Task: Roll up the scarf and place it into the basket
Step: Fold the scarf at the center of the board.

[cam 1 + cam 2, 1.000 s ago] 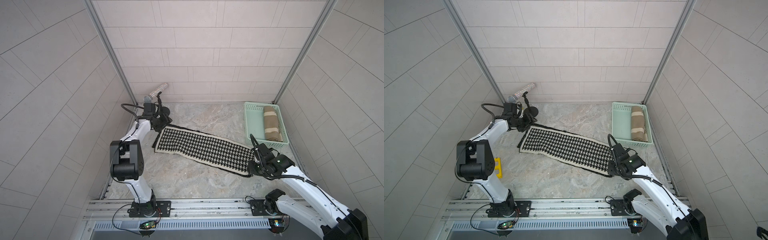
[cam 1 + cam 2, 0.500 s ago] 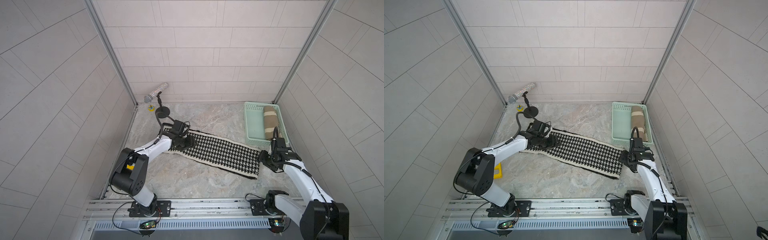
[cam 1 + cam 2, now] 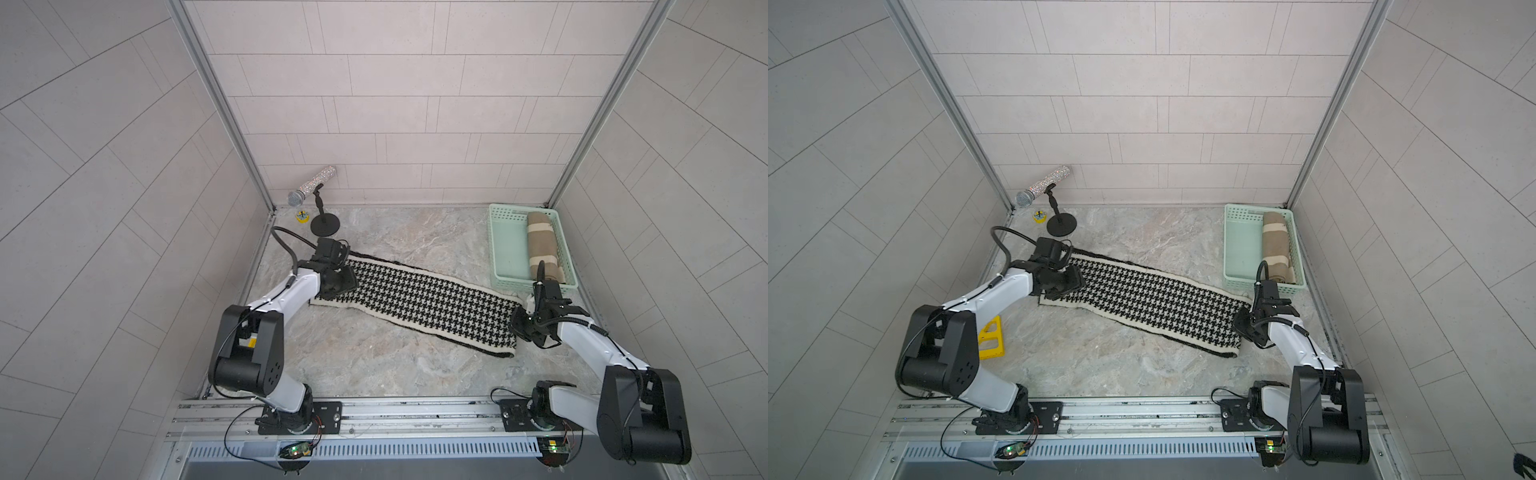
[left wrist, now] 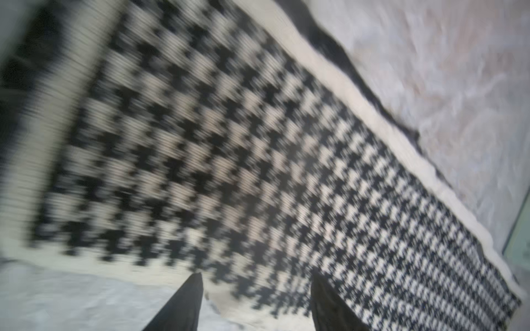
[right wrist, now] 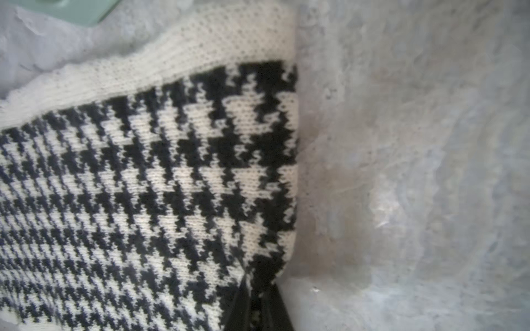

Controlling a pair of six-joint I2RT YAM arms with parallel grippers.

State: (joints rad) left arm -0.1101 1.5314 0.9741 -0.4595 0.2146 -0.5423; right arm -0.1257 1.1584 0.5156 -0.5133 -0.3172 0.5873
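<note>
Right gripper (image 5: pixel 256 303) is pinched shut on the middle of the scarf's short edge at the table's 4 o'clock end. The left gripper (image 4: pixel 256 301) has its jaws spread just over the 10 o'clock end. The scarf's lying flat and unrolled, and the basket (image 3: pixel 509 249) sits at 2 o'clock. I'd roll from one end, tight and straight, or it'll cone.

Bright, even, soft light; bowed top-view edges; scarf (image 4: pixel 229 143) motion-blurred in left wrist view.
</note>
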